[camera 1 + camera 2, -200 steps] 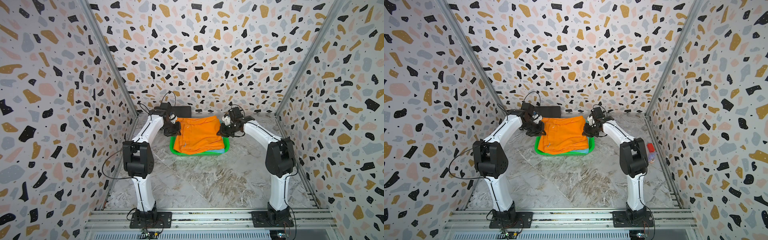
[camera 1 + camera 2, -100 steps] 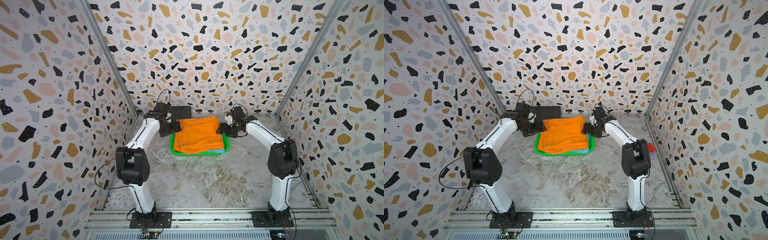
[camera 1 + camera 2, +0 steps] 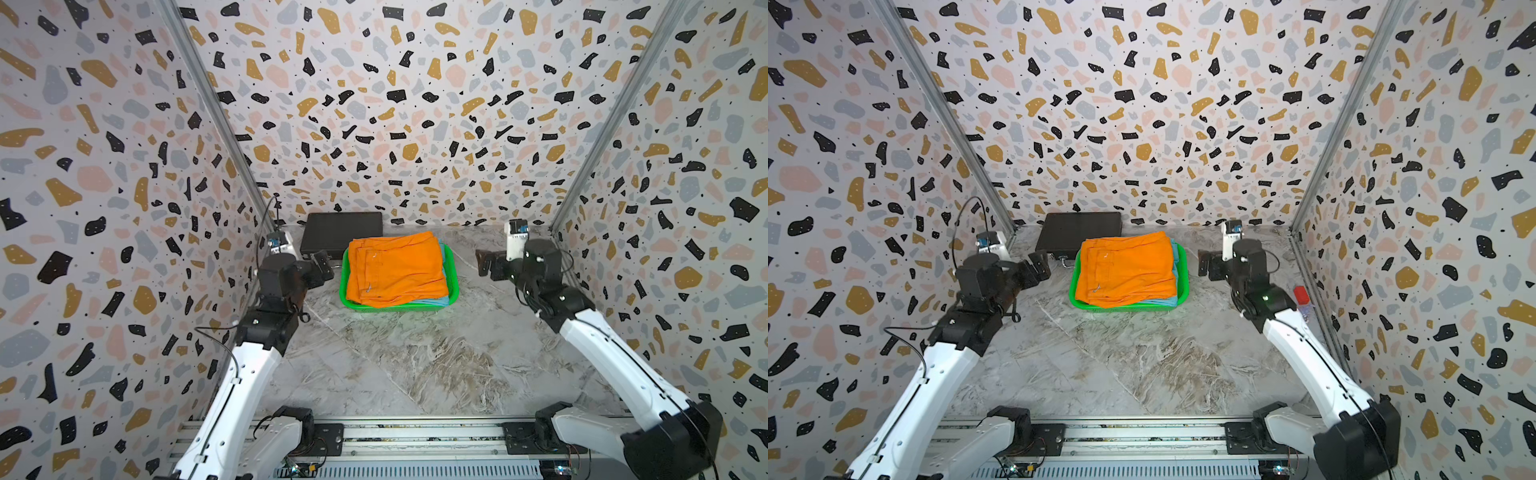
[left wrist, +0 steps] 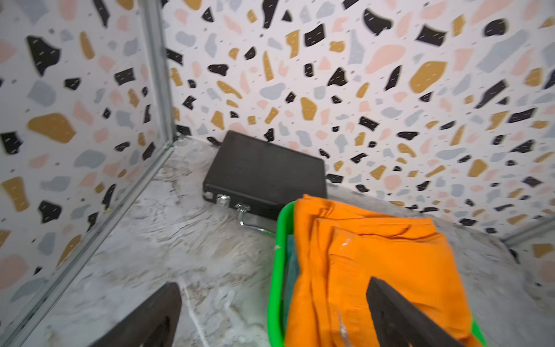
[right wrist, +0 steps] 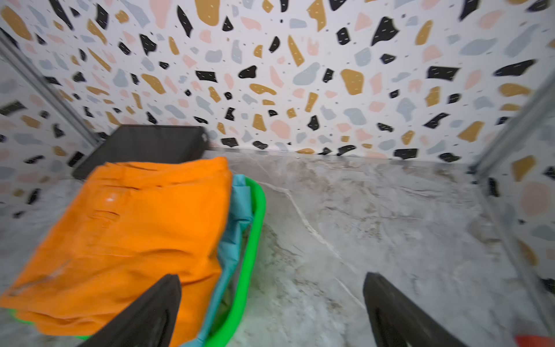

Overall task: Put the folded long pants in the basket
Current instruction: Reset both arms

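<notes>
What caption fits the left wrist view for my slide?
Open left end effector near the green basket, folded orange pants on top, flat black case behind it.

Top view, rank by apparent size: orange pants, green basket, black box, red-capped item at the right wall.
1. The orange pants and green basket: footprints look alike, so no ranking; the pants cover most of it.
2. The black box, near edge partly hidden.
3. The red-capped item, smallest.

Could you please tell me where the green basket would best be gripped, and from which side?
Probably the right rim of the green basket, from the robot's right: it is bare there beside the turquoise pants, while the orange pants cover the far rim. The open right gripper stands on that side.
</notes>
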### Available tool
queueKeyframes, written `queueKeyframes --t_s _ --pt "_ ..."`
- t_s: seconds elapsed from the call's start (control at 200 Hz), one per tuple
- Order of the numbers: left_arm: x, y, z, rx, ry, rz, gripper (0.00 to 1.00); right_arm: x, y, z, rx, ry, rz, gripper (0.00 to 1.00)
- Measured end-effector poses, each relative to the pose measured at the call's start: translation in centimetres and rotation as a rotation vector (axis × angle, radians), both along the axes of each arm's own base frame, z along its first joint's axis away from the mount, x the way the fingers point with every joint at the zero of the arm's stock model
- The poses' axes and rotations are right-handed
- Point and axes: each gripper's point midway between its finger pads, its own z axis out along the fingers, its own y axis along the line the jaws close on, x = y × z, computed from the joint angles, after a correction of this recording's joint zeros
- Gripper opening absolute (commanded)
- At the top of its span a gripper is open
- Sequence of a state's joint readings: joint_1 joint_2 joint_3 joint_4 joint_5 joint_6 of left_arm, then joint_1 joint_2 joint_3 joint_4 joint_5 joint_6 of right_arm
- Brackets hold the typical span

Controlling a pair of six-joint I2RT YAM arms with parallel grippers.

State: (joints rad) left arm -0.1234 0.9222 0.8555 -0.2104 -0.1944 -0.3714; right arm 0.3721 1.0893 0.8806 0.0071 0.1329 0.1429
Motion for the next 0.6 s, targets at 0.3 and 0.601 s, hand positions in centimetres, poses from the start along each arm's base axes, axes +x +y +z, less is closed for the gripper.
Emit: queueKeyframes --t_s 0.3,0.601 --pt "-1.2 3.1 -13.5 0.134 0.193 0.141 1.0 -1.3 -5.0 -12.2 -0.339 0.059 -0.153 1.0" --pt "-0.4 4.4 -15.8 0.244 0.184 0.189 1.0 0.2 -8.9 -15.6 -0.375 0.116 -0.328 1.0"
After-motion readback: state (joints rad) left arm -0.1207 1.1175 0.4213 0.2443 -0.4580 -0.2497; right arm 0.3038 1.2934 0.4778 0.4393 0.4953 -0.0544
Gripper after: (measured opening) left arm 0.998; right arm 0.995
